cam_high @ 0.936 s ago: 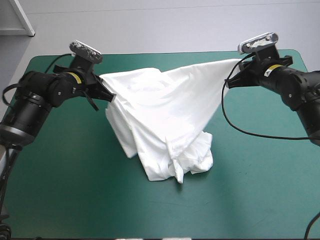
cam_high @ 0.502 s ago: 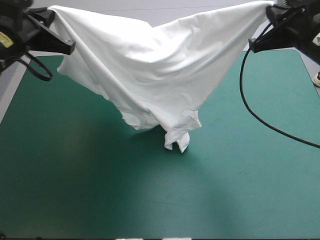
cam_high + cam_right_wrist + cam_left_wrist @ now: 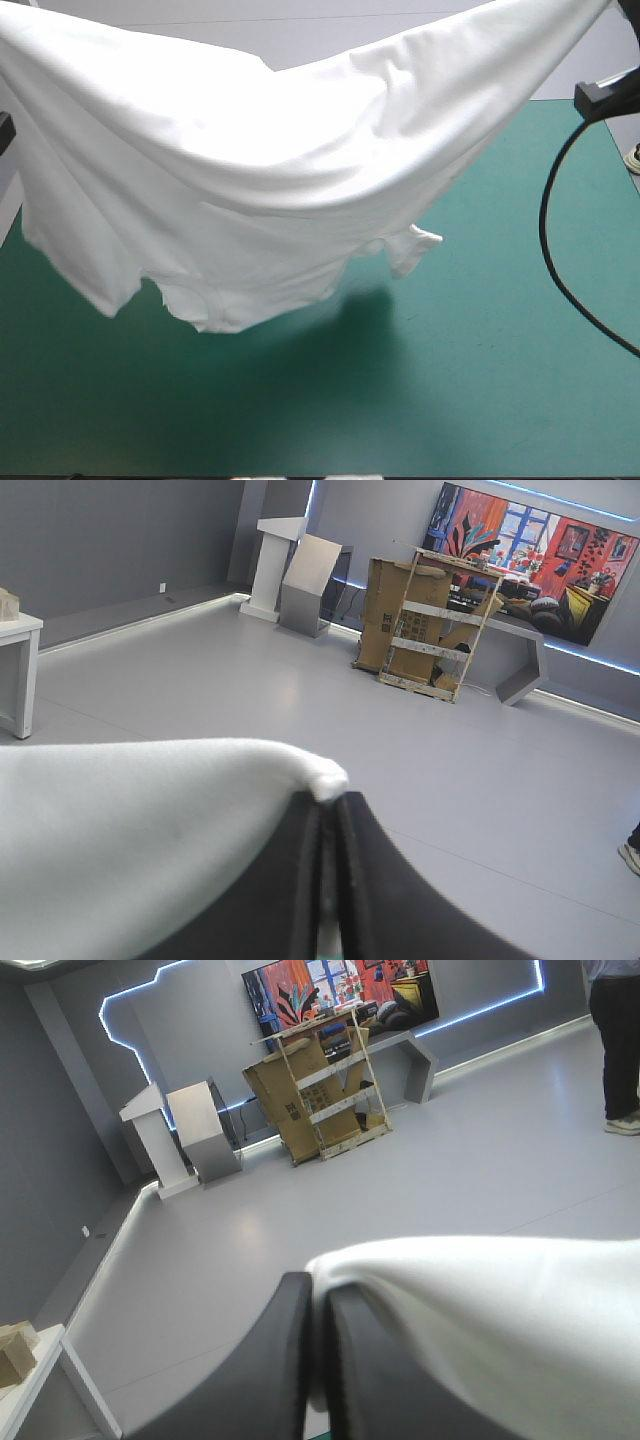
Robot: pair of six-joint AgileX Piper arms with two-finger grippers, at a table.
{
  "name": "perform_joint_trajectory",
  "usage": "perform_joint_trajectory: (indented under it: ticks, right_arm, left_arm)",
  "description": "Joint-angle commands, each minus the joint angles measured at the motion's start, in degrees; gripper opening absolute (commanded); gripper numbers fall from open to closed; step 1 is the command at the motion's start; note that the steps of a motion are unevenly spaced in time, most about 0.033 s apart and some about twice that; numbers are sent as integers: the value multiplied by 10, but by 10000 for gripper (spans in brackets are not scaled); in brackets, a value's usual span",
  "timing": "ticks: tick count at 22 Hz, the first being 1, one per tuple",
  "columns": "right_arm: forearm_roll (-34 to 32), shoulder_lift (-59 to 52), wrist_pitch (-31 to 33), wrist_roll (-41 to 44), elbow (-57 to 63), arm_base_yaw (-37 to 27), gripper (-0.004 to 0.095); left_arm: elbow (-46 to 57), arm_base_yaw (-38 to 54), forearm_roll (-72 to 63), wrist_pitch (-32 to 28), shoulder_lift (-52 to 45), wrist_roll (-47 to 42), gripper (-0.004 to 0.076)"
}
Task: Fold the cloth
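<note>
The T-shirt (image 3: 280, 190) hangs in the air over the teal-green worktop (image 3: 470, 400), slung between the 2 raised arms like a hammock. Its top edge sags in the middle. Its lower edge looks clear of the cover, with a shadow (image 3: 330, 330) under it. 1 short sleeve (image 3: 412, 245) dangles free on the right side.

The left jaws are pressed almost together, pinching a bunched corner of the T-shirt (image 3: 480, 1310) between them. The right jaws do the same with the opposite corner (image 3: 150, 830); only a thin strip of cloth shows in the gap.

Holding 2 far-apart corners high probably lets the shirt's own weight pull it open and shake out the crumples. It could then be laid flat for folding. The sag suggests the arms could spread a little wider. A slipping corner is the main risk, since each grip bites only the very edge.
</note>
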Motion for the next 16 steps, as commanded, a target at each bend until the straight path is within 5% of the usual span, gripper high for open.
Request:
perform_joint_trajectory:
  ticks: [1,9,16]
  right_arm:
    - [-4,-29,-23,-4,-15,-2,-15]
    - [-1,-82,42,-2,-10,-2,-15]
    - [-58,-67,22,10,140,-2,-15]
  left_arm:
    - [-12,-1,-21,-33,-25,1,19]
    - [-4,-1,-49,50,-67,3,19]
    - [198,-1,-45,-32,-14,2,19]
